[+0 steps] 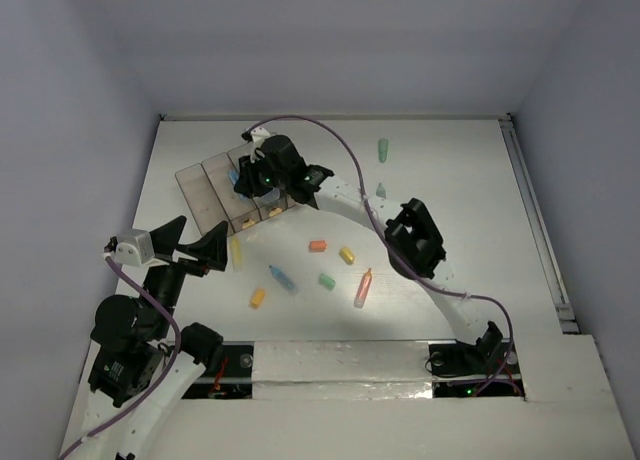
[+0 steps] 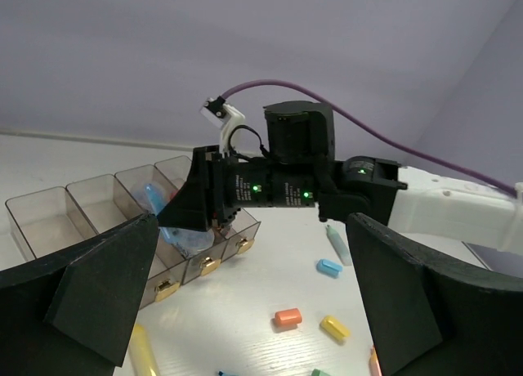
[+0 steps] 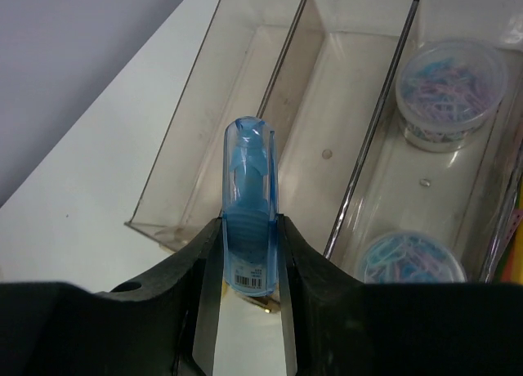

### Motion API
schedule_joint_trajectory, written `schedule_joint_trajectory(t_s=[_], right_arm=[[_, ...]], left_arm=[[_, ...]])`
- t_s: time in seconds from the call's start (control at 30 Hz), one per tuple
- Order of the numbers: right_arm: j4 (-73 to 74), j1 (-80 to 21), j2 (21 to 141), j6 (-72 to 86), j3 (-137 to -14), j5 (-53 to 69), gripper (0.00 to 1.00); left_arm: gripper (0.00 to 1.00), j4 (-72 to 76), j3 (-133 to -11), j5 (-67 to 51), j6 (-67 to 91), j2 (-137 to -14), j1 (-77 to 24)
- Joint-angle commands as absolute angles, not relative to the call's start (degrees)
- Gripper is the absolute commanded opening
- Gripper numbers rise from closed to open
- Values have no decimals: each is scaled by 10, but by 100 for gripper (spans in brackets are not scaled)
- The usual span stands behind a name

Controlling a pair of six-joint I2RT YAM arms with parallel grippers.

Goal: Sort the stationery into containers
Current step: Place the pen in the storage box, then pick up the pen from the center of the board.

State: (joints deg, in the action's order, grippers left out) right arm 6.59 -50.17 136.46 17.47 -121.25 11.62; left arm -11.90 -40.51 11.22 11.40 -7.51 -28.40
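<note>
We see both arms built alike: white links on the left arm (image 1: 170, 390) and right arm (image 1: 345, 202), black joint housings between; a purple cable (image 2: 286, 86) runs along each; green LEDs (image 2: 256, 188) glow on the right wrist; left gripper (image 1: 202, 240) has black wedge-shaped fingers (image 2: 98, 286); white camera block (image 1: 135, 246) sits behind it.

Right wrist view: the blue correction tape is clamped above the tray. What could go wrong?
The blue correction tape in the right gripper hangs near a divider of the tray; released here, it might catch the wall. The open left gripper sits near the tray's corner and could nudge it.
</note>
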Motion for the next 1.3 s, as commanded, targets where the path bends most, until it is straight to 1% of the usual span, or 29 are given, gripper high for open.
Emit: schedule_joint_trajectory(t_s=[0.0,0.07,0.1,0.2,0.23,0.3,0.33,0.37,0.5,0.57,0.67,0.7,0.8,0.83,0.9,0.97,1.0,1.03,1.07,1.1,1.2,1.23,1.27], right_arm=[[90,-506,1398,163,-1306,117,29],[97,-506,1411,169,-1322,114,33],[95,-506,1413,170,-1321,114,42],[92,-506,1422,180,-1319,110,56],[90,-506,1426,181,-1319,114,65],[86,-506,1425,182,-1320,115,73],[82,-506,1423,182,-1320,113,80],[79,-506,1416,181,-1320,111,82],[48,-498,1372,181,-1294,74,83],[16,-485,1345,190,-1249,56,80],[-14,-440,1289,209,-1179,42,71],[-14,-409,1268,214,-1165,44,64],[-9,-357,1249,225,-1118,40,47],[25,-322,1252,224,-1117,27,44],[66,-290,1262,221,-1135,15,40],[130,-251,1292,204,-1158,-19,40],[156,-241,1306,197,-1199,-33,41],[205,-233,1320,179,-1220,-77,45],[220,-221,1344,169,-1235,-100,47],[232,-215,1353,161,-1258,-119,55],[276,-192,1389,147,-1290,-165,66],[287,-185,1397,146,-1304,-170,72],[294,-177,1404,149,-1310,-162,75]], left_arm=[[99,-96,-407,114,110,-83,-287],[99,-95,-407,114,109,-83,-287],[99,-94,-406,114,109,-82,-287],[99,-94,-407,113,109,-82,-287],[99,-93,-407,113,109,-82,-287],[99,-93,-406,113,109,-82,-287],[99,-93,-407,112,109,-83,-287],[99,-93,-407,112,109,-83,-287],[99,-93,-406,112,108,-85,-287],[99,-94,-406,112,108,-86,-287],[99,-95,-406,113,108,-84,-287],[99,-97,-406,115,109,-83,-287],[99,-96,-406,115,109,-81,-287],[99,-95,-406,115,108,-81,-287],[99,-95,-405,113,109,-82,-287],[99,-94,-406,113,108,-85,-287],[99,-95,-406,113,109,-87,-287],[99,-93,-406,112,108,-89,-287],[99,-93,-406,112,109,-90,-287],[99,-93,-407,112,108,-91,-287],[99,-92,-406,112,107,-97,-287],[99,-93,-407,112,107,-98,-287],[99,-93,-407,112,107,-99,-287]])
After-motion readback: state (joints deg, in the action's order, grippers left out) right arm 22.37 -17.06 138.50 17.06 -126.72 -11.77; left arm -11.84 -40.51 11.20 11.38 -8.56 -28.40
